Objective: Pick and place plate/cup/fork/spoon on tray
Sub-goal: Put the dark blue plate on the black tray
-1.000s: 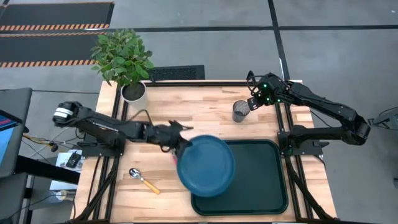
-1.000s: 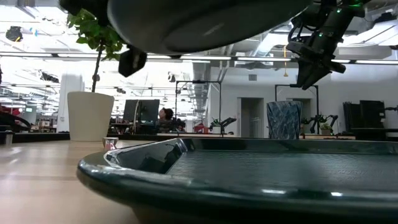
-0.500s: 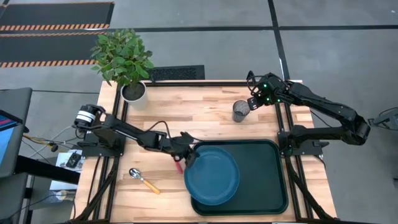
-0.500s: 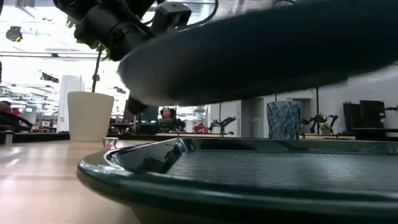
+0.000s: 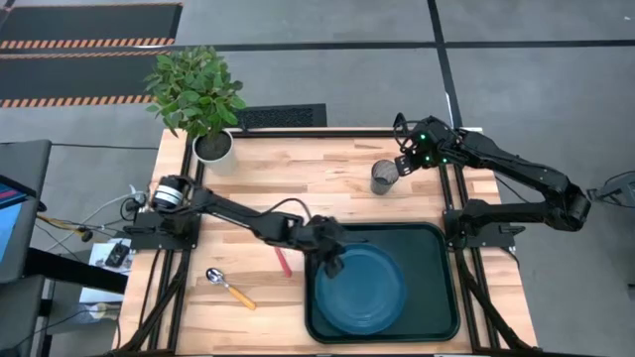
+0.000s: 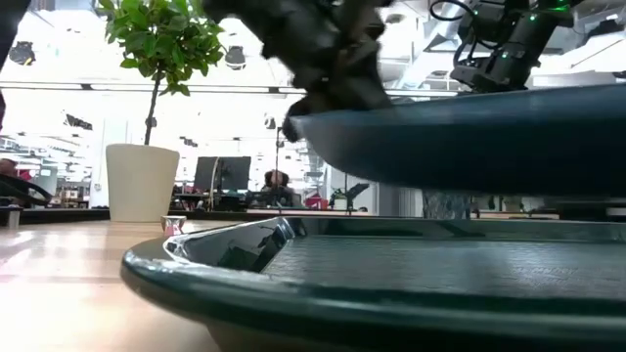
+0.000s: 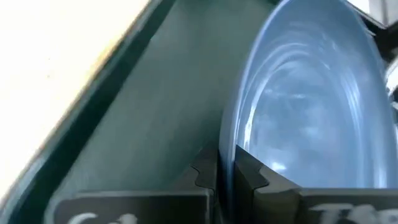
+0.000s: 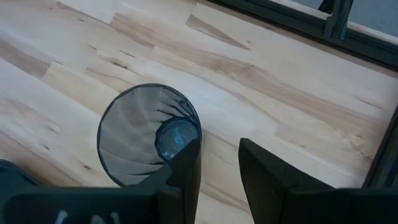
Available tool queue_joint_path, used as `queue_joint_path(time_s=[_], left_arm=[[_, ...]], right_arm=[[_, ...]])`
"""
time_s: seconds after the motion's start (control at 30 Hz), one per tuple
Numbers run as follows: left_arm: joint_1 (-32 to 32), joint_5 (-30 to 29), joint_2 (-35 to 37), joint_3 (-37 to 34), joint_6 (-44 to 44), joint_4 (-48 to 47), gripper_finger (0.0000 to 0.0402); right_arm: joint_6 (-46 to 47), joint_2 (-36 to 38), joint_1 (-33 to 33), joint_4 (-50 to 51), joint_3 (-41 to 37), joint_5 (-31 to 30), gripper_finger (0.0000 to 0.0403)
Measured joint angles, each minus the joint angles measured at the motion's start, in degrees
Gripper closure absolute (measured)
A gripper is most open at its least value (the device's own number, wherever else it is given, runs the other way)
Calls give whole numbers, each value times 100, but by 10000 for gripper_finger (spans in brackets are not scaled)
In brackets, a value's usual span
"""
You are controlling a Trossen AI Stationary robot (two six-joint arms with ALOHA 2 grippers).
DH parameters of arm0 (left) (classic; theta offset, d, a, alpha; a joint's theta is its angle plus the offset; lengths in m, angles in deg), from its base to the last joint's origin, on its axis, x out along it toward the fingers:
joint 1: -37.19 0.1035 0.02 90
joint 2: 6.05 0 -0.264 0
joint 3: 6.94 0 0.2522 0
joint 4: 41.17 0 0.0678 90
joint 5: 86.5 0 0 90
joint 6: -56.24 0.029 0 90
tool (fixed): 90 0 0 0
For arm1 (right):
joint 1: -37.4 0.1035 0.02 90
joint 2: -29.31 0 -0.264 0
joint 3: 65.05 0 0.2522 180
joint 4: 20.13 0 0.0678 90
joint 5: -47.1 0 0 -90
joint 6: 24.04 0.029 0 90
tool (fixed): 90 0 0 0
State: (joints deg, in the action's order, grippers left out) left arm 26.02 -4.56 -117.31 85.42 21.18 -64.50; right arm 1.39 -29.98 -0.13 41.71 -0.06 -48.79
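Left gripper (image 5: 334, 260) was clamped on the plate (image 5: 359, 291) rim, above the tray (image 5: 437, 297) — right gripper (image 5: 400, 167), fingers apart, hovered just beside the cup (image 5: 383, 178).

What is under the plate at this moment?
The tray lies under the plate, which the left end effector holds by its rim, clear of the floor in the low view. The floor directly beneath is hidden from above.

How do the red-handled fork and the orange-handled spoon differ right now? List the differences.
The small fork with the red plastic handle lies close beside the dark green rectangular tray, just off its left rim; the small spoon with the orange-yellow plastic handle lies farther left, nearer the table's edge. The fork's tines are hidden under the left arm; the spoon's silver bowl shows fully. Both lie flat on the wooden table, outside the tray, untouched.
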Motion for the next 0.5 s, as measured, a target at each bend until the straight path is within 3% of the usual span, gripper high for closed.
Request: queue_joint_path(time_s=[0.5], left_arm=[[439,777,-1956,2399,305,-135,401]], right_arm=[[-7,0,0,222,0,4,269]])
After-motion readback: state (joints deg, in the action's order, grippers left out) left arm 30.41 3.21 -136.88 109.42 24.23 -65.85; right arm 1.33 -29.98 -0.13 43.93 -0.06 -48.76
